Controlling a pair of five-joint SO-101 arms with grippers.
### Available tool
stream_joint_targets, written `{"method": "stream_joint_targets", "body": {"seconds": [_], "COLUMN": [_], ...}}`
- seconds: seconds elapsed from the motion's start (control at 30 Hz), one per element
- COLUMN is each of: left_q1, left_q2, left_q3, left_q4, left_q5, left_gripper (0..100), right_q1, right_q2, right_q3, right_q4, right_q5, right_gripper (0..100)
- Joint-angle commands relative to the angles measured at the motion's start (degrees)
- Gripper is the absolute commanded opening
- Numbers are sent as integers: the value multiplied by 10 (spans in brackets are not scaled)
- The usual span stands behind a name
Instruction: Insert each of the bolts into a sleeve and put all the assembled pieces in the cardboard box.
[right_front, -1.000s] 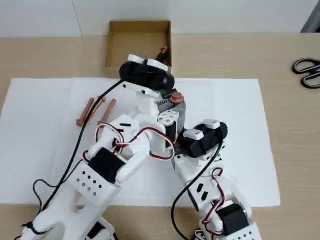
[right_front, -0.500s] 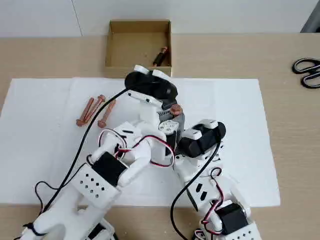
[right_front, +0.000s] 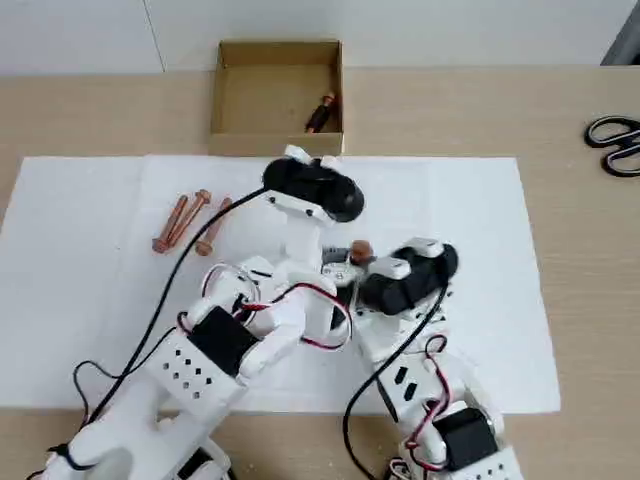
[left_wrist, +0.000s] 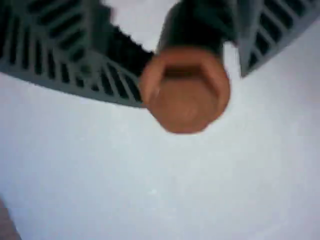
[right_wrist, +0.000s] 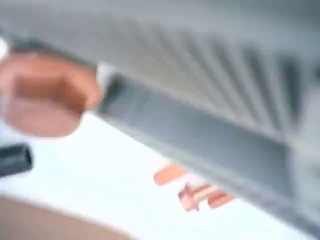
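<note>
Fingers of the left gripper clamp the sleeve — bolt head poking out.

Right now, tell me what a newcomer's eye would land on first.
The two white arms meeting over the white paper at a copper-headed bolt seated in a dark sleeve. Next, three loose bolts on its left side, and the cardboard box beyond it with one assembled piece inside.

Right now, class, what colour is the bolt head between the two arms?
Copper-orange; the bolt head shows best in the left wrist view.
</note>
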Motion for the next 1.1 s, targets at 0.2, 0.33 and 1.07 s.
{"method": "stream_joint_targets", "body": {"seconds": [0.2, 0.33, 1.07], "left_q1": [-142, -270, -436], "left_q2": [-11, -9, -10], "left_q3": [-276, -331, -335], "left_q4": [301, 345, 430], "left_q5": [-99, -205, -236], "left_gripper": [368, 368, 368], "right_q1": [6, 43, 65], "right_q2": [-4, 25, 1051], "right_q3": [-22, -77, -828], "right_q4": [8, 17, -267], "right_q5": [-1, -1, -1], "right_gripper": [4, 4, 4]}}
